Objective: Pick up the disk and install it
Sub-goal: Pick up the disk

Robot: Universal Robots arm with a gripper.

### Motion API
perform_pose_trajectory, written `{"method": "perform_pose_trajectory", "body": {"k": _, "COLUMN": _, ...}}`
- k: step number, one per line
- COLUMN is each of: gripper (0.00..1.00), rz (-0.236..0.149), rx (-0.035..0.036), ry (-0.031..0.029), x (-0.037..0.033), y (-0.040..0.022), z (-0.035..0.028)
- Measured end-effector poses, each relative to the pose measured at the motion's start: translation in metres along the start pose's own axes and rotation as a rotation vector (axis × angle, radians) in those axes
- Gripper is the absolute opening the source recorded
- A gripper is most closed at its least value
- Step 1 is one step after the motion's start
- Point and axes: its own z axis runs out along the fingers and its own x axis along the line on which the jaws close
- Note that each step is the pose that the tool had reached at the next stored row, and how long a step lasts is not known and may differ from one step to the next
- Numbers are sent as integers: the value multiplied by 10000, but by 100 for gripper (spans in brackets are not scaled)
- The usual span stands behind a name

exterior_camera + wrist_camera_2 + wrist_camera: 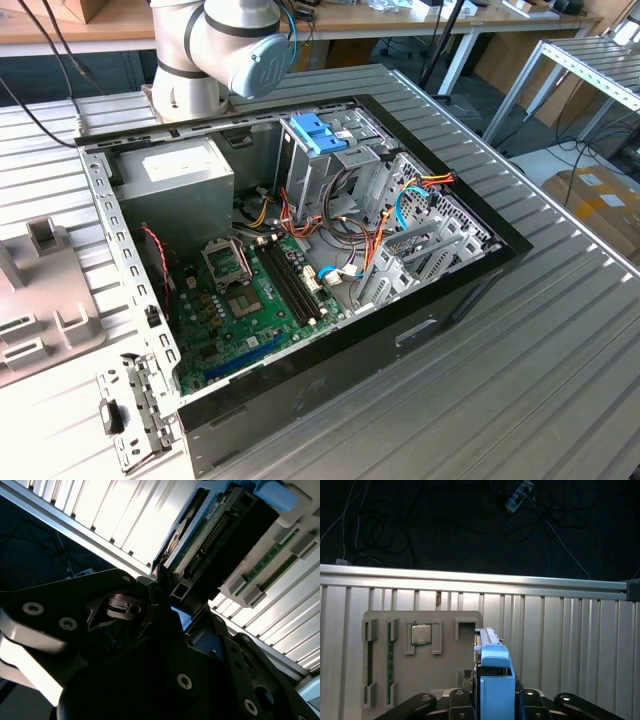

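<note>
- The disk (495, 672), dark with bright blue rails, stands on edge between the fingers of the gripper (495, 697), which clamp it from both sides in the first wrist view.
- Just beyond the fingertips lies a grey tray (450, 665) holding a square processor chip (421, 634) and narrow memory sticks (369, 665).
- The tray rests on a ribbed aluminium table (570, 645).
- Farthest from the gripper, past the table's edge, loose cables (545, 530) lie on a dark floor.
</note>
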Motion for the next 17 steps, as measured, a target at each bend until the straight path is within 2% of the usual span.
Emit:
{"method": "perform_pose_trajectory", "body": {"k": 13, "gripper": 37, "rz": -4, "rx": 3, "ry": -85, "x": -4, "y": 2, "z": -52}}
{"method": "perform_pose_trajectory", "body": {"k": 17, "gripper": 37, "rz": -6, "rx": 6, "ry": -121, "x": -7, "y": 4, "z": -84}}
